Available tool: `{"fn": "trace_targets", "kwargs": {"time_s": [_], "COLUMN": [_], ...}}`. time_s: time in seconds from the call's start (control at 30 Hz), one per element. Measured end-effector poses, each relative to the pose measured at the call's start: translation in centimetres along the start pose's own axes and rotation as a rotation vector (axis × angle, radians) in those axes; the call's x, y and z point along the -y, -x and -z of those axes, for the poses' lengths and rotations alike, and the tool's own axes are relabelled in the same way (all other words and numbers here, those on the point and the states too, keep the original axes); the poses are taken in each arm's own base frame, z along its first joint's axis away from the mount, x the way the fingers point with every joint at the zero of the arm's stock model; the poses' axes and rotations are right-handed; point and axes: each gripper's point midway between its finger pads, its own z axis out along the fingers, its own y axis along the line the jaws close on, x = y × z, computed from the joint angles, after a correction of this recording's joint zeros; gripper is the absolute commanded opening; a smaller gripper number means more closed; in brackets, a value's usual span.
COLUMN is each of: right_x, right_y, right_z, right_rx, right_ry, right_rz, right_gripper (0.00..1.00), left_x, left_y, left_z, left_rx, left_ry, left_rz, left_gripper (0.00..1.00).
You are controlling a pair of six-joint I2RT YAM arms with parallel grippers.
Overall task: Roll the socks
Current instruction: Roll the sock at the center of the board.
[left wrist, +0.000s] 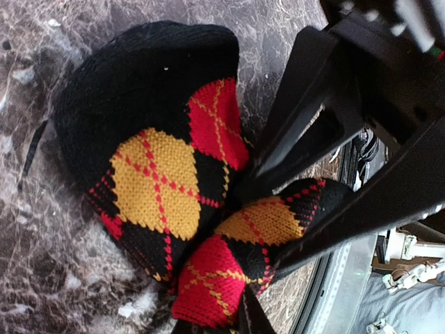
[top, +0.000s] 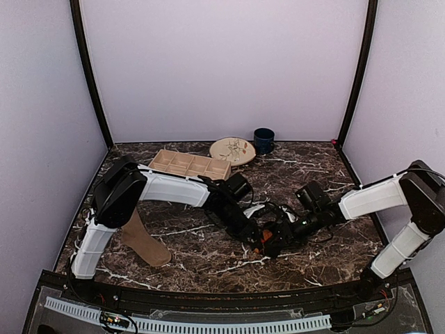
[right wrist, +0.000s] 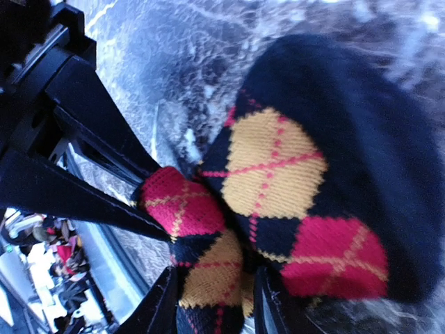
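The tan sock (top: 142, 240) lies flat on the table (top: 208, 268) at the left, beside the left arm's base. It is unrolled and well apart from the work.

The left arm (top: 174, 188) rises from its base to a high elbow, then its forearm runs right and down to mid-table. The left gripper (left wrist: 268, 223) is nearly closed, pinching a fold of the argyle sock (left wrist: 146, 139). An orange and a red diamond bulge out between its fingers.

This sock sits at mid-table, bunched into a rounded lump rather than a neat roll. The step in hand looks like rolling it, partway done, with the loose end held gathered.

The right gripper (right wrist: 163, 202) meets the same sock from the other side. Its jaws stand a little apart with the red end of the fold at their tips. I cannot tell whether they grip it or only touch it. The right arm (top: 368, 198) mirrors the left, with its elbow high at the right edge and its forearm low and reaching left.

The next move probably calls for the left pinch to let go. Then the right finds a new hold on the black cuff and turns it over the lump, so the bundle does not spring loose.
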Motion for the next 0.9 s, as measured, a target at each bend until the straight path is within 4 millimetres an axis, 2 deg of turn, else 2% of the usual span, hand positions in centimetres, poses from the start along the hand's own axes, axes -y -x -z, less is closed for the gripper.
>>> {"fn": "trace_targets", "kwargs": {"time_s": [0.3,0.53,0.73,0.9], "right_x": [1.3,1.1,-0.1,-2.6], "right_y": [0.6,1.3,1.7,1.5], "right_z": [1.7,3.5,5.2,5.6], "right_rx": [0.110,0.214,0.306,0.344], "right_ry": [-0.113,-0.231,-0.354,-0.427], "right_rz": [0.025,0.094,0.207,0.342], "right_gripper": [0.38,0.39,0.39,0.41], "left_x": [-0.1,-0.2,-0.2,-0.2], "left_y": [0.1,-0.1,-0.1,-0.1], "left_z": [-0.1,0.0,0.1,0.1], "left_rx": [-0.010,-0.028,-0.041,-0.055], "left_ry": [-0.006,-0.018,-0.022,-0.035], "left_rz": [0.029,0.057,0.073,0.085], "left_gripper": [0.14,0.14,0.14,0.14]}}
